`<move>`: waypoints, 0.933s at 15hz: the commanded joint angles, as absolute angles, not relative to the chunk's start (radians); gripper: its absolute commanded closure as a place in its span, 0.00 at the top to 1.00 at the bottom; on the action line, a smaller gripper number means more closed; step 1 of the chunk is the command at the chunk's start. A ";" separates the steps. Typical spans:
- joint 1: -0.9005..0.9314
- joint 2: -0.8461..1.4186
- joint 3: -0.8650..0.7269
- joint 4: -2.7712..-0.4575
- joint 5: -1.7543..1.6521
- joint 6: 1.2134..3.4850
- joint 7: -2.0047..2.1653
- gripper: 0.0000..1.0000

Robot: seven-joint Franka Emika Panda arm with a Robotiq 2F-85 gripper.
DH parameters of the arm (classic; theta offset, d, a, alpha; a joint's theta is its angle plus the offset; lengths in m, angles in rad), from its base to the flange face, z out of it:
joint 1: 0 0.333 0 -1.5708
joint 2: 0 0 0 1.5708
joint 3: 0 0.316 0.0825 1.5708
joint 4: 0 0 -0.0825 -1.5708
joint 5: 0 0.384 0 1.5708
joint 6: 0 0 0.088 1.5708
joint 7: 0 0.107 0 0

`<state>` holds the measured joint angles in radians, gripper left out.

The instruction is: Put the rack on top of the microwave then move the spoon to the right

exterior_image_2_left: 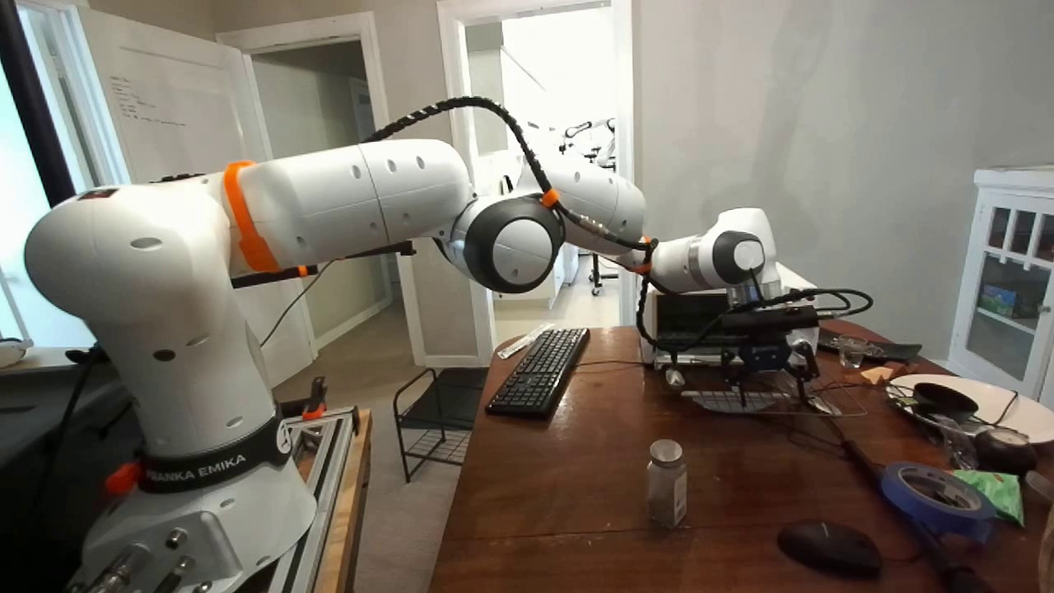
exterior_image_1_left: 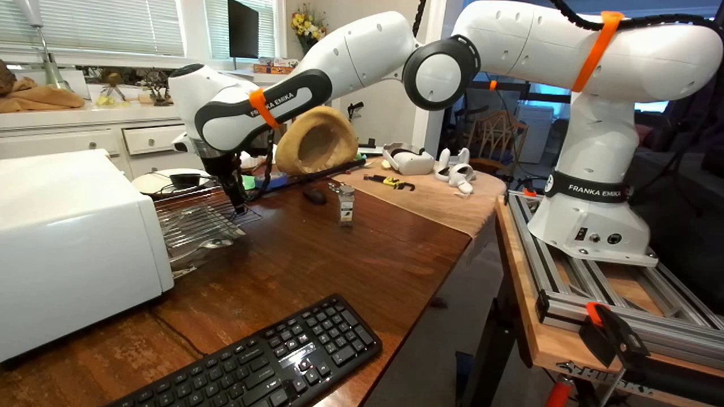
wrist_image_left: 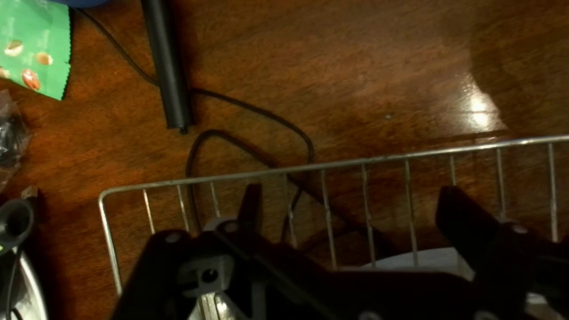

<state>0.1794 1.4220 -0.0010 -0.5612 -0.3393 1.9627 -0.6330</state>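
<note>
Two fingers (wrist_image_left: 251, 204) of the gripper (wrist_image_left: 350, 192) spread wide, released, over the rack (wrist_image_left: 328, 213); the gripper's dark body hides the rack's 6 o'clock side, and its 3 o'clock end leaves the wrist view. In an exterior view the rack sits just beside the microwave (exterior_image_1_left: 79, 249), between 2 and 3 o'clock from it; whether it lies flat is unclear. The microwave is cut off at 9 o'clock, and a spoon-like shape (exterior_image_1_left: 216, 243) near the rack is hard to make out. From the gripper, bare table (exterior_image_1_left: 339, 260) runs toward 4 o'clock to the edge, a jar (exterior_image_1_left: 345, 207) at 3 o'clock, the keyboard (exterior_image_1_left: 266, 362) at 6 o'clock
</note>
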 commanded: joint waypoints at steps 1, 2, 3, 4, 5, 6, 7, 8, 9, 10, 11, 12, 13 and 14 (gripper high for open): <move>0.180 1.449 0.000 -0.529 -0.331 1.940 -0.627 1.00; 0.178 1.450 0.000 -0.528 -0.330 1.940 -0.628 1.00; 0.178 1.451 0.000 -0.527 -0.330 1.939 -0.628 1.00; 0.177 1.451 0.000 -0.527 -0.329 1.938 -0.628 0.94; 0.176 1.452 0.001 -0.527 -0.328 1.937 -0.629 0.93; 0.174 1.452 0.002 -0.526 -0.327 1.936 -0.631 0.90; 0.174 1.452 0.002 -0.526 -0.327 1.935 -0.630 0.84; 0.172 1.452 0.003 -0.526 -0.326 1.934 -0.631 0.63; 0.171 1.452 0.003 -0.526 -0.326 1.933 -0.630 0.64; 0.171 1.453 0.004 -0.526 -0.325 1.932 -0.630 0.63; 0.171 1.453 0.004 -0.526 -0.325 1.931 -0.631 0.55; 0.171 1.453 0.004 -0.526 -0.326 1.931 -0.632 0.55; 0.171 1.454 0.005 -0.526 -0.326 1.930 -0.635 0.53; 0.172 1.456 0.004 -0.526 -0.327 1.931 -0.635 0.59</move>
<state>0.1728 1.4310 -0.0015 -0.5612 -0.3393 1.9598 -0.6329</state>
